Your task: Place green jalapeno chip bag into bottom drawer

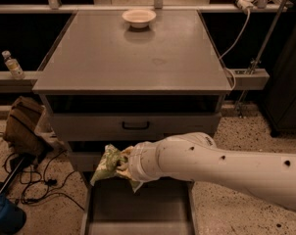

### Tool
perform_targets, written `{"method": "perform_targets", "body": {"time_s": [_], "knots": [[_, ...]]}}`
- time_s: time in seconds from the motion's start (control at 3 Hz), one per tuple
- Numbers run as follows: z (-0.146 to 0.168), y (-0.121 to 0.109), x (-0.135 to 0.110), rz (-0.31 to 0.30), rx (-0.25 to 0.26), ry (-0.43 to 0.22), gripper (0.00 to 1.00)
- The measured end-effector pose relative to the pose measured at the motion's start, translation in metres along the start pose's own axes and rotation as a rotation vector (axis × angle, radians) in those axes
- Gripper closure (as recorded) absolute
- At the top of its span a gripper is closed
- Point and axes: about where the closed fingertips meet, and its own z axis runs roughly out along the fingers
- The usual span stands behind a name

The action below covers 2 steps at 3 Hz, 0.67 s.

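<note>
Gripper [122, 163] at the tip of the white arm [221, 166] is closed on the green jalapeno chip bag [106, 162], pinching its right side. The bag hangs crumpled over the back left part of the pulled-out bottom drawer [138, 210], not touching its floor. Just above, the drawer with the black handle [135, 125] sits closed. On the grey cabinet top [133, 58], a white bowl [139, 17] stands near the far edge.

Crinkled foil bag [107, 162] in claw [121, 164] above matt drawer [138, 205].
</note>
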Motion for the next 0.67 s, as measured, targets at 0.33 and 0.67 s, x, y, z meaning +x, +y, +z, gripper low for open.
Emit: {"method": "perform_targets", "body": {"time_s": [0.33,0.67], "knots": [[0.046,0.036,0.019,0.071,-0.023,-0.095,1.0],[0.095,0.074,0.053,0.157,-0.046,-0.146,1.0]]}}
